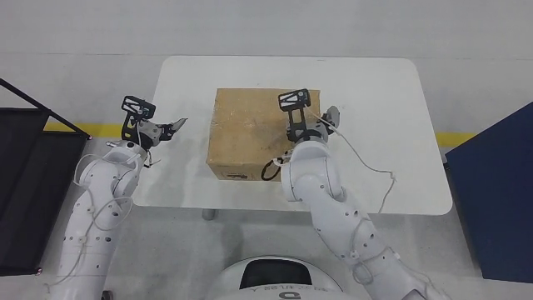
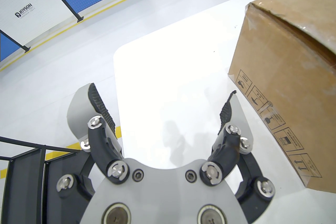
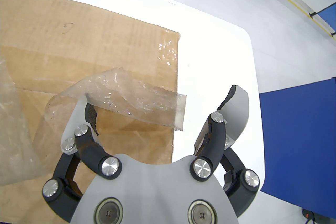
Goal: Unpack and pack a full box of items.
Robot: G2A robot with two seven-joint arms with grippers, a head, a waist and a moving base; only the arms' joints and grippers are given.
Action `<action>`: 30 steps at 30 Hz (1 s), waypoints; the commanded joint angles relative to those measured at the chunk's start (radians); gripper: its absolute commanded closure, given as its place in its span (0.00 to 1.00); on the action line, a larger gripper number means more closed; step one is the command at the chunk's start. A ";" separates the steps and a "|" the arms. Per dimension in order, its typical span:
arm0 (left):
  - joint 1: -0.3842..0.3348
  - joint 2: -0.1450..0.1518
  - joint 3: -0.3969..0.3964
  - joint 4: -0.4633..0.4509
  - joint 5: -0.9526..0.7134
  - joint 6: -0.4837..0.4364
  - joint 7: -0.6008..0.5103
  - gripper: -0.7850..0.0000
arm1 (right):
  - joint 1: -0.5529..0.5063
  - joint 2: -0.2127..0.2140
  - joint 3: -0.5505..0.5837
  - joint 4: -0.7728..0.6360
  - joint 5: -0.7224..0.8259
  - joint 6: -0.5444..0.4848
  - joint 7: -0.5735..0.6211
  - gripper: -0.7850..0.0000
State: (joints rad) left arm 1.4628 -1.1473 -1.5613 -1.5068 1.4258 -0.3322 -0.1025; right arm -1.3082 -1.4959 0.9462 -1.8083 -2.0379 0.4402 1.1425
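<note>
- The cardboard box (image 1: 250,133) sits closed in the middle of the white tabletop (image 1: 383,158).
- The left pincer (image 2: 162,89) hovers above the tabletop near the box's left side, spread wide and holding nothing.
- The right pincer (image 3: 161,95) is also spread, over the right edge of the box top.
- A strip of clear tape (image 3: 136,101) curls up off the box top and touches one of the right pincer's fingers (image 3: 78,114).
</note>
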 commanded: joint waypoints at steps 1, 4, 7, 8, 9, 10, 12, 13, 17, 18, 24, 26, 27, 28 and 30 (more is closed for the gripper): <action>-0.002 0.000 0.001 0.000 0.001 -0.001 -0.002 0.00 | 0.004 -0.005 -0.001 0.008 -0.013 0.007 0.008 0.00; -0.007 0.001 0.003 -0.002 0.002 -0.004 -0.006 0.00 | 0.020 -0.015 -0.003 0.033 -0.038 0.053 -0.011 0.00; -0.010 0.001 0.006 -0.003 0.002 -0.005 -0.007 0.00 | 0.033 -0.027 -0.008 0.048 -0.061 0.118 -0.049 0.00; -0.011 0.001 0.006 -0.003 0.000 -0.006 -0.008 0.00 | 0.036 -0.031 -0.009 0.055 -0.072 0.143 -0.064 0.00; -0.011 0.002 0.007 -0.003 0.000 -0.006 -0.008 0.00 | 0.040 -0.035 -0.009 0.061 -0.082 0.169 -0.079 0.00; -0.011 0.002 0.007 -0.003 -0.001 -0.006 -0.008 0.00 | 0.045 -0.039 -0.004 0.070 -0.100 0.209 -0.094 0.00; -0.012 0.002 0.008 -0.002 -0.001 -0.005 -0.008 0.00 | 0.060 -0.049 -0.003 0.105 -0.121 0.260 -0.098 0.00; -0.012 0.002 0.008 -0.002 -0.002 -0.005 -0.008 0.00 | 0.069 -0.054 -0.004 0.118 -0.123 0.274 -0.097 0.00; -0.012 0.003 0.006 0.002 -0.008 -0.002 -0.007 0.00 | 0.095 -0.073 0.001 0.147 -0.111 0.316 -0.101 0.00; -0.013 0.003 0.006 0.003 -0.008 -0.003 -0.008 0.00 | 0.100 -0.077 0.004 0.152 -0.107 0.322 -0.104 0.00; -0.016 0.004 0.006 0.005 -0.013 -0.003 -0.006 0.00 | 0.133 -0.100 0.019 0.155 -0.059 0.335 -0.138 0.00; -0.016 0.004 0.006 0.004 -0.016 -0.002 -0.005 0.00 | 0.139 -0.108 0.015 0.149 -0.055 0.343 -0.152 0.00; -0.016 0.004 0.005 0.003 -0.017 -0.002 -0.003 0.00 | 0.139 -0.112 0.012 0.139 -0.052 0.349 -0.166 0.00; -0.016 0.004 0.005 0.004 -0.020 -0.002 -0.002 0.00 | 0.136 -0.115 0.008 0.129 -0.047 0.356 -0.181 0.00; -0.015 0.004 0.003 0.006 -0.022 0.000 0.001 0.00 | 0.125 -0.121 -0.001 0.099 -0.030 0.357 -0.213 0.00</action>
State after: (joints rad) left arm 1.4476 -1.1431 -1.5573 -1.5020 1.4043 -0.3330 -0.1025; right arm -1.1786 -1.6152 0.9477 -1.6974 -2.0747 0.7969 0.9426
